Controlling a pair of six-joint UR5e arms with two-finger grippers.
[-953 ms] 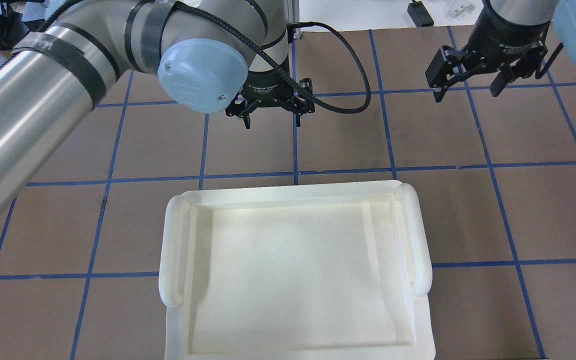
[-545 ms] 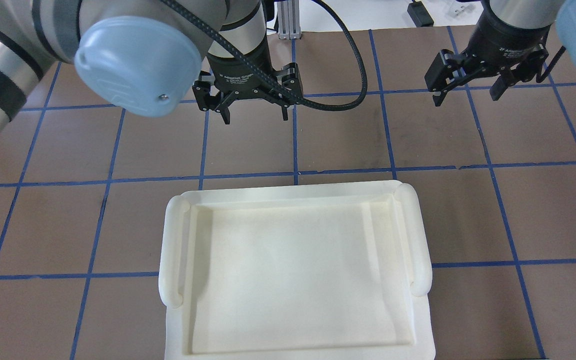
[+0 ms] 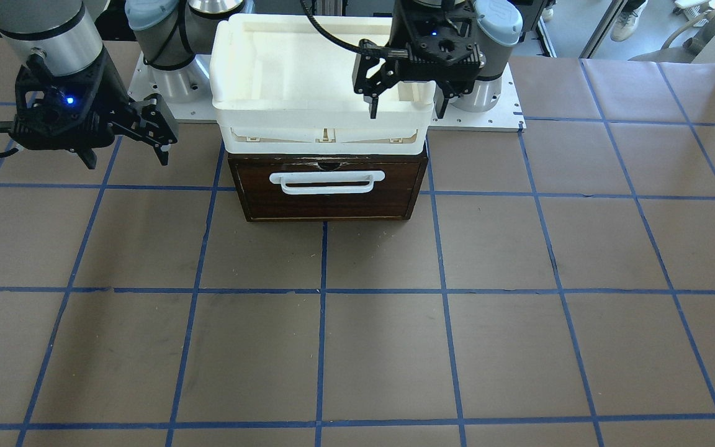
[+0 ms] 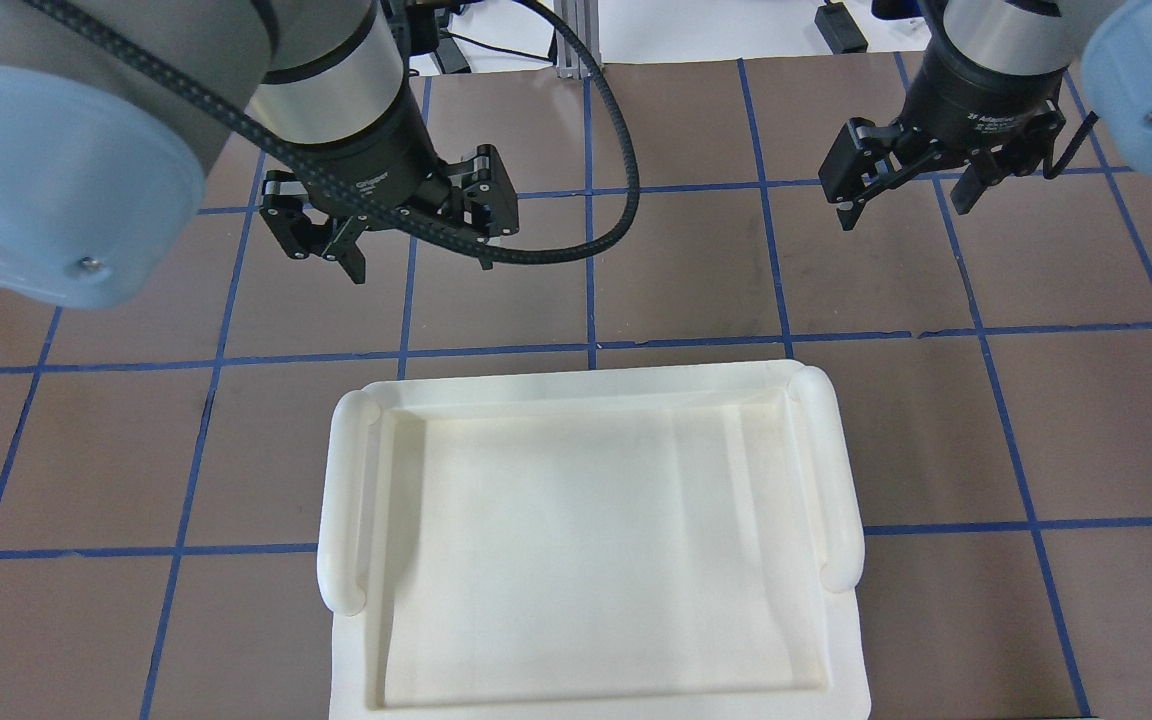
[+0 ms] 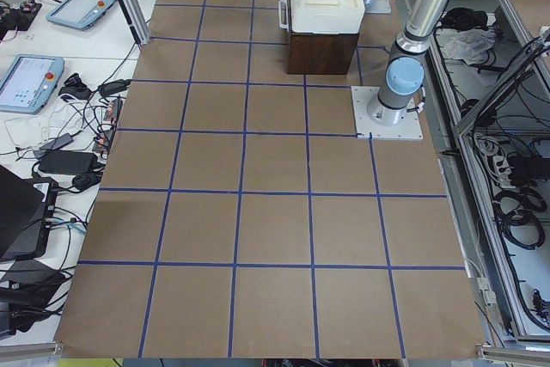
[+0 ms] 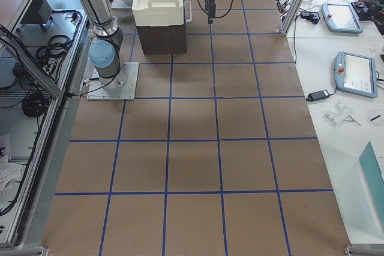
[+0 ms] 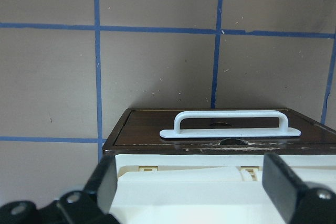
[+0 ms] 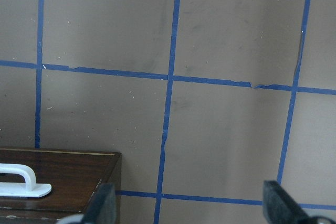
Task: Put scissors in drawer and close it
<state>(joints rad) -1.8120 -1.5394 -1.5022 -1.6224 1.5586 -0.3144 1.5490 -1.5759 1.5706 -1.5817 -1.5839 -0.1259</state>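
Drawer (image 3: 326,205), dark wood with white bar handle (image 3: 326,181), sits shut under cream plastic tray (image 3: 320,118). Left fingers (image 4: 346,258) and right fingers (image 4: 839,190) spread wide, holding nothing.

The tray (image 3: 320,121) sits on the drawer (image 3: 329,202), left claw (image 3: 407,113) above its front edge, right claw (image 3: 128,162) well aside.

Cream-white tray (image 4: 576,388) with rounded side handles, close in front of me. Brown table (image 3: 382,347) gridded in blue tape. Teach pendant (image 6: 355,74) and loose cables (image 5: 82,148) on the side benches.
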